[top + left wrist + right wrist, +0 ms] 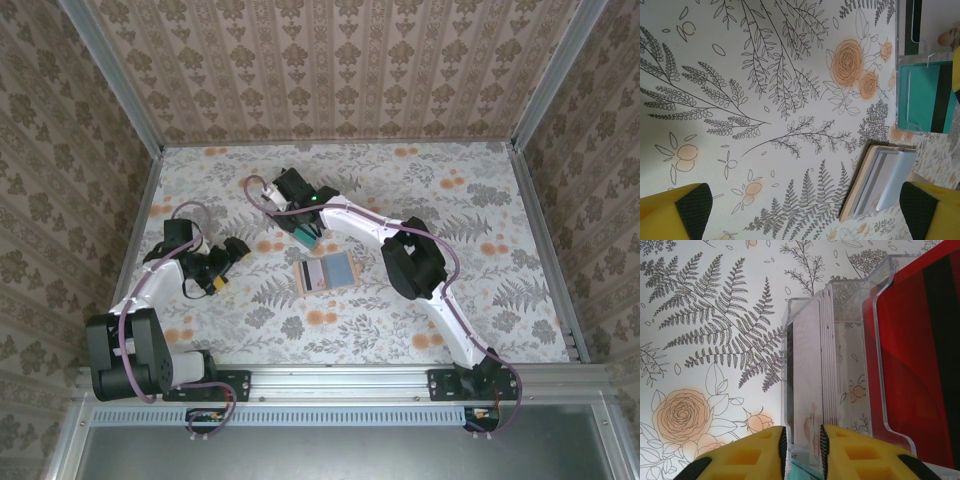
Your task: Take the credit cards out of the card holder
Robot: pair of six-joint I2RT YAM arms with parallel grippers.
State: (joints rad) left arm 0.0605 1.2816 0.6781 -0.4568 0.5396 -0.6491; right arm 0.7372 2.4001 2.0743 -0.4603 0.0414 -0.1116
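The tan card holder [327, 272] lies open on the table, blue-grey pockets up. In the left wrist view it [879, 183] lies at the lower right, seen edge-on. A pale pinkish card with a black stripe shows in its left pocket; no orange-yellow one shows. My left gripper [222, 268] is open to the left of the holder, its fingers [686, 212] wide apart over bare table. My right gripper [803, 450] hovers at the clear stand's [807, 355] front slot, jaws narrowly apart and pinching nothing that I can see. A teal card [921, 95] stands in that slot.
A red-and-black card [920, 360] stands in the stand's rear tier. The stand [305, 233] sits just behind the card holder's left end. The right arm's elbow [412, 262] hangs to the right of the holder. Patterned walls enclose the table.
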